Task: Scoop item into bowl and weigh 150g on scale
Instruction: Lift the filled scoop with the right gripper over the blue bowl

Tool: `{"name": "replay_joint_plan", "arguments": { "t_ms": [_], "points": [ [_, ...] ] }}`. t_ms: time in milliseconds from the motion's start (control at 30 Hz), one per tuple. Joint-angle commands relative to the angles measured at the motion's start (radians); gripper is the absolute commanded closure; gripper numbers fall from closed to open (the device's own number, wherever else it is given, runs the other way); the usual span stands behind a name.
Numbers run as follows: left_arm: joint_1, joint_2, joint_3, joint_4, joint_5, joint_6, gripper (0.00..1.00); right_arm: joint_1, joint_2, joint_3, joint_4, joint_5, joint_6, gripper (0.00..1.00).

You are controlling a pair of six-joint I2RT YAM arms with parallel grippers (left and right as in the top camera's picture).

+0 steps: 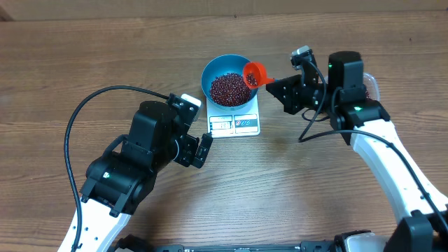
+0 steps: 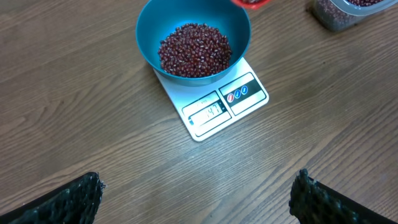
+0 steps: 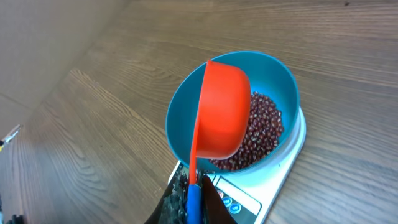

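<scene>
An orange plastic scoop (image 3: 224,115) is pinched by the right gripper (image 3: 191,200) and tipped over the deep blue bowl (image 2: 149,37) of maroon beans (image 2: 194,50), which is set on the white scale (image 2: 245,94) for weighing. The left gripper (image 1: 201,149) is held spread and empty.

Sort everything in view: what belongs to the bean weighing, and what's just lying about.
Job: beans in the blue bowl, the scale under it, the orange scoop in the right hand, the clear container of beans.
Lying about: the left hand, open and idle; a black cable by it.
</scene>
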State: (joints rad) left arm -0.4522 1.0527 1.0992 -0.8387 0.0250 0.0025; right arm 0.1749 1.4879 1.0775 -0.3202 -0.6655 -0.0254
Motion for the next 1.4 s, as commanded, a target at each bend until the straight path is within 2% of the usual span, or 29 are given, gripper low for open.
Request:
{"name": "replay_joint_plan", "arguments": {
  "t_ms": [0, 200, 300, 433, 867, 1367],
  "points": [
    [-0.006, -0.006, -0.003, 0.001, -0.006, -0.006, 0.01, 0.026, 0.032, 0.037, 0.043, 0.002, -0.019, 0.96],
    [-0.006, -0.006, -0.003, 0.001, -0.006, -0.006, 0.00, 0.071, 0.060, 0.037, 0.070, 0.003, -0.278, 0.96],
    [-0.006, -0.006, -0.003, 0.001, -0.006, -0.006, 0.01, 0.085, 0.067, 0.037, 0.077, 0.027, -0.351, 0.96],
    [-0.006, -0.006, -0.003, 0.001, -0.006, -0.006, 0.01, 0.093, 0.073, 0.037, 0.096, 0.098, -0.359, 0.96],
    [-0.006, -0.006, -0.003, 0.001, -0.006, -0.006, 0.01, 0.093, 0.076, 0.037, 0.117, 0.107, -0.476, 0.96],
    [-0.006, -0.006, -0.003, 0.001, -0.006, -0.006, 0.01, 0.093, 0.077, 0.037, 0.144, 0.140, -0.544, 0.96]
  ]
}}
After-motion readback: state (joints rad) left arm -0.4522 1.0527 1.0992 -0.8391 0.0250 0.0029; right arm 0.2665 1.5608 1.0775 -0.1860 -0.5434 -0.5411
